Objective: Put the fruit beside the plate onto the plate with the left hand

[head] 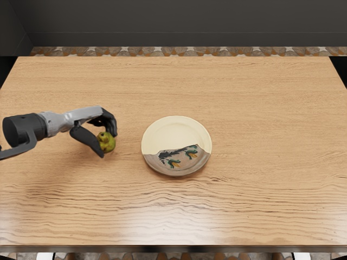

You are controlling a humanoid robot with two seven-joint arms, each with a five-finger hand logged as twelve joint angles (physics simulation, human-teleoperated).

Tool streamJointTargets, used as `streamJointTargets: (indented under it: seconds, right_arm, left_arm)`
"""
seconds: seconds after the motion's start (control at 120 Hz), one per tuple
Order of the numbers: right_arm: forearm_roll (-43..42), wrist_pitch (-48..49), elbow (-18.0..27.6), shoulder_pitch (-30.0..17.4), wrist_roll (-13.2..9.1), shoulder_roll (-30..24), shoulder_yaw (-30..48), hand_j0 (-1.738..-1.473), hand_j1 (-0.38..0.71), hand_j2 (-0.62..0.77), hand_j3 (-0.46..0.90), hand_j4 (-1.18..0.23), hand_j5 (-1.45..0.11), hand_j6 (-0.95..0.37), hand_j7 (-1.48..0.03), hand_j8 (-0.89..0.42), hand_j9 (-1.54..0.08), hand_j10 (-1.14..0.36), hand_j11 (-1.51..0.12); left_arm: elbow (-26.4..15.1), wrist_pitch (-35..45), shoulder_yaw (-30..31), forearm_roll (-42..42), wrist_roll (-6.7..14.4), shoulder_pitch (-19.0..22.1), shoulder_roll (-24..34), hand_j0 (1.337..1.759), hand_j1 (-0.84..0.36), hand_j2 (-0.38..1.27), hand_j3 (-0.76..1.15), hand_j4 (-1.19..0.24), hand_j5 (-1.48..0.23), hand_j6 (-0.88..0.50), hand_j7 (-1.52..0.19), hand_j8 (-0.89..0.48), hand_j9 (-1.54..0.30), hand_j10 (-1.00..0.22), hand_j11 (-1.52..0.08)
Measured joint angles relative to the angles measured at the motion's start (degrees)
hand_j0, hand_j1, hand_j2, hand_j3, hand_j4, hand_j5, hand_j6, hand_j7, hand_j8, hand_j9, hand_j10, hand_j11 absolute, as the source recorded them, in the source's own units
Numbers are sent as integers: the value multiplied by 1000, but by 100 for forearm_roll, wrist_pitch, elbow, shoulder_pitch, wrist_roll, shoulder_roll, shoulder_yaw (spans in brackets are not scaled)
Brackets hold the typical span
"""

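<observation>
From the left, we've got the left hand [96,130] with its dark fingers [87,138] curled round the little yellow-green fruit [107,142]. The fruit is low over the tabletop [244,92], left of the plate [147,142] and clearly apart from it. We can't tell if it's lifted yet. We'd call this the grasp step. Next, we reckon: raise it, carry it right past the rim, then release onto the plate.

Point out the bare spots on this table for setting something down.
The table is bare along its far edge, right of the plate and across the near strip. Crowded: left of the plate, where the left hand wraps the fruit.
</observation>
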Motion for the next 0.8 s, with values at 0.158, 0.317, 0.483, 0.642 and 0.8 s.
streamJointTargets:
  seconds: [0.158, 0.317, 0.483, 0.642, 0.8]
  right_arm:
    - [1, 0, 0, 0, 0, 0, 0, -1658, -349, 0, 0, 0, 0, 0, 0, 0, 0, 0, 0]
    - [3, 0, 0, 0, 0, 0, 0, -1658, -349, 0, 0, 0, 0, 0, 0, 0, 0, 0, 0]
    - [-3, 0, 0, 0, 0, 0, 0, -1658, -349, 0, 0, 0, 0, 0, 0, 0, 0, 0, 0]
    - [-5, 0, 0, 0, 0, 0, 0, -1658, -349, 0, 0, 0, 0, 0, 0, 0, 0, 0, 0]
    - [-5, 0, 0, 0, 0, 0, 0, -1658, -349, 0, 0, 0, 0, 0, 0, 0, 0, 0, 0]
  left_arm:
    - [-41, -153, -64, -97, 60, -136, 0, 1656, -305, 523, 0, -699, -1010, -549, -965, -441, -960, -629, -965]
    - [-50, -355, -129, -218, 172, -406, 0, 1655, -295, 506, 0, -706, -1023, -550, -976, -444, -971, -632, -977]
    - [-52, -637, -230, -387, 275, -665, 115, 1655, -298, 525, 0, -708, -1039, -547, -986, -443, -980, -640, -989]
    - [-52, -983, -275, -661, 463, -1050, 75, 1655, -274, 488, 0, -717, -1049, -553, -1001, -443, -990, -641, -999]
    - [-52, -1185, -286, -793, 613, -1199, -47, 1655, -257, 473, 0, -724, -1059, -560, -1011, -452, -996, -651, -1004]
